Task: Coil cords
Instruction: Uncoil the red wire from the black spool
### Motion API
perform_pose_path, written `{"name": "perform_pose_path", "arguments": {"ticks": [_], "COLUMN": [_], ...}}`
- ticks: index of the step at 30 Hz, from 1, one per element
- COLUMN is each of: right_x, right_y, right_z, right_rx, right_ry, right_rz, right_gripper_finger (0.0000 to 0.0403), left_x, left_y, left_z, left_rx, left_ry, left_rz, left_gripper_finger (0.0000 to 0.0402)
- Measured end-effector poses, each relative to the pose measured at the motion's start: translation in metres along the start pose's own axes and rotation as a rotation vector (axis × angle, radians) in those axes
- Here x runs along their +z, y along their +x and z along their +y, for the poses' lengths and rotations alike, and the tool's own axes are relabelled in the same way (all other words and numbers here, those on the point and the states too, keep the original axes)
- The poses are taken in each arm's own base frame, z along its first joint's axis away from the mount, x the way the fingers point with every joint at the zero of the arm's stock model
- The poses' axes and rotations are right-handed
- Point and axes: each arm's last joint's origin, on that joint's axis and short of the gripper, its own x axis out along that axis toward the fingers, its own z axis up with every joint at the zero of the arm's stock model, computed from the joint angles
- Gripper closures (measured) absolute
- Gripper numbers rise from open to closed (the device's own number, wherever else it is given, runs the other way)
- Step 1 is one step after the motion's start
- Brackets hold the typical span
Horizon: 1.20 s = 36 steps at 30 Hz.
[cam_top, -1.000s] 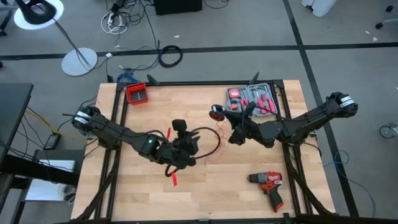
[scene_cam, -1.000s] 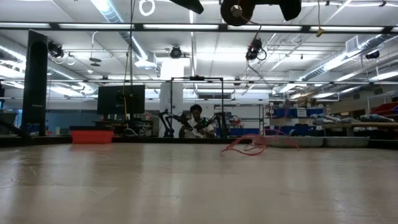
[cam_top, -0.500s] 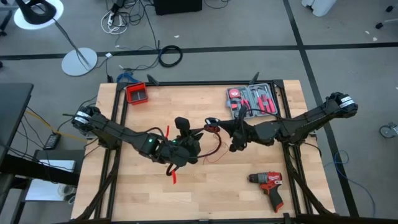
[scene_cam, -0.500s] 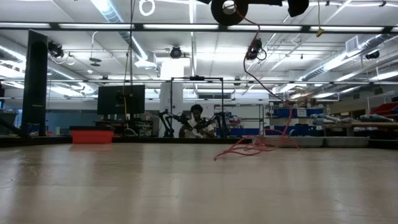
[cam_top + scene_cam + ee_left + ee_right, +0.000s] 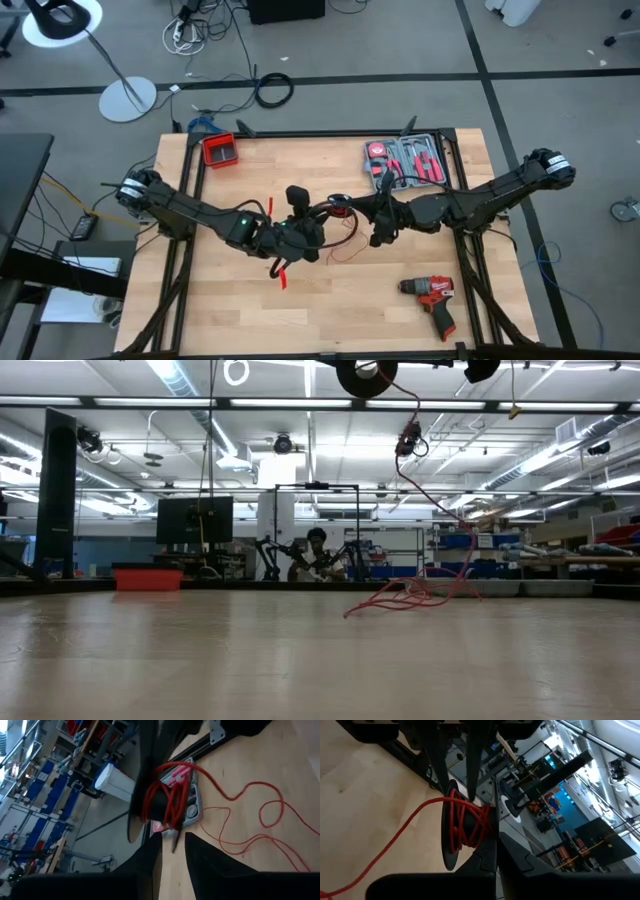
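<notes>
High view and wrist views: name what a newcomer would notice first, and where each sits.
First, the two grippers meeting above the middle of the table: the right gripper holds a black spool wound with red cord. Loose red cord trails from it in loops across the wood. Next come the red drill near the table's front right and the grey tool case at the back.

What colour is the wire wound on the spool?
Red. The wire wraps a black spool, clearest in the right wrist view.
</notes>
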Motion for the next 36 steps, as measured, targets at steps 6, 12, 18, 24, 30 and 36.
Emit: {"name": "perform_pose_path", "arguments": {"ticks": [6,12,18,24,30,36], "right_x": [0.0,0.001,0.001,0.002,0.001,0.006], "right_y": [0.0,0.0,0.0,0.0,-0.001,-0.012], "right_z": [0.0,-0.001,-0.001,-0.001,-0.001,-0.002], "right_rx": [0.004,-0.003,0.0,0.008,-0.047,-0.155], "right_ry": [0.003,0.014,0.015,0.016,0.021,0.013], "right_rz": [-0.005,-0.018,-0.023,-0.033,0.02,0.105], "right_gripper_finger": [0.0401,0.0398,0.0393,0.0354,0.0312,0.0301], "left_x": [0.002,0.001,0.0,-0.002,-0.006,-0.011], "left_y": [0.003,0.007,0.008,0.008,0.009,0.006], "left_z": [0.003,0.005,0.006,0.006,0.006,0.003], "left_rx": [-0.012,-0.018,-0.022,-0.013,0.028,0.036], "left_ry": [-0.047,-0.09,-0.104,-0.094,-0.071,-0.043], "left_rz": [-0.026,-0.024,-0.019,0.004,0.045,0.091], "left_gripper_finger": [0.033,0.0393,0.0399,0.04,0.0401,0.0401]}}
